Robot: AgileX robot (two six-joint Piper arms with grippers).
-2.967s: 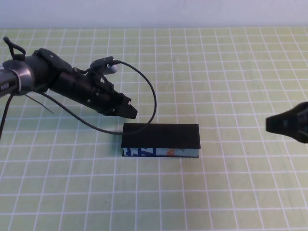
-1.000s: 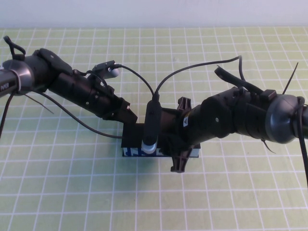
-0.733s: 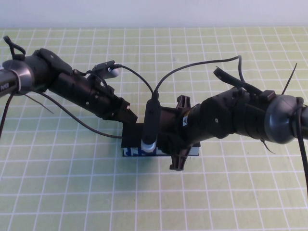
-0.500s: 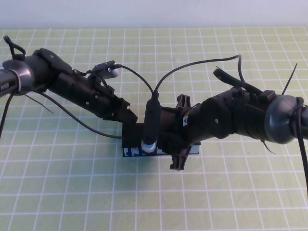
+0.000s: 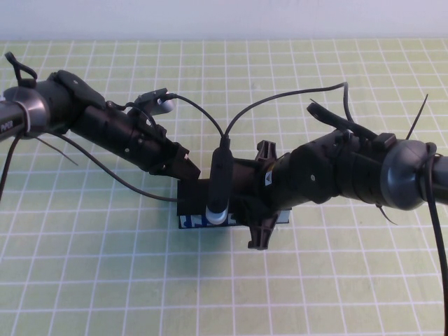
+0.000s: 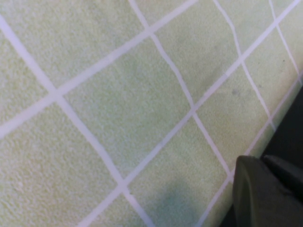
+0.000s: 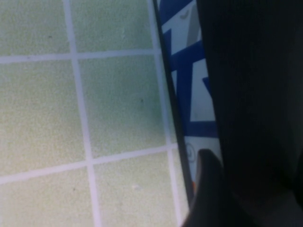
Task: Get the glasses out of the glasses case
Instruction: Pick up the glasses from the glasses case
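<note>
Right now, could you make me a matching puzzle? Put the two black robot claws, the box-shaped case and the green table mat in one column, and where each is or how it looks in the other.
1. left gripper
2. right gripper
3. black-lidded rectangular glasses case
4. green table mat

A. white grid lines
B. open, astride the case front to back
C. white front with blue print
D. by the case's rear left corner

Pairs: 1-D, 2-B, 3-C, 4-A
</note>
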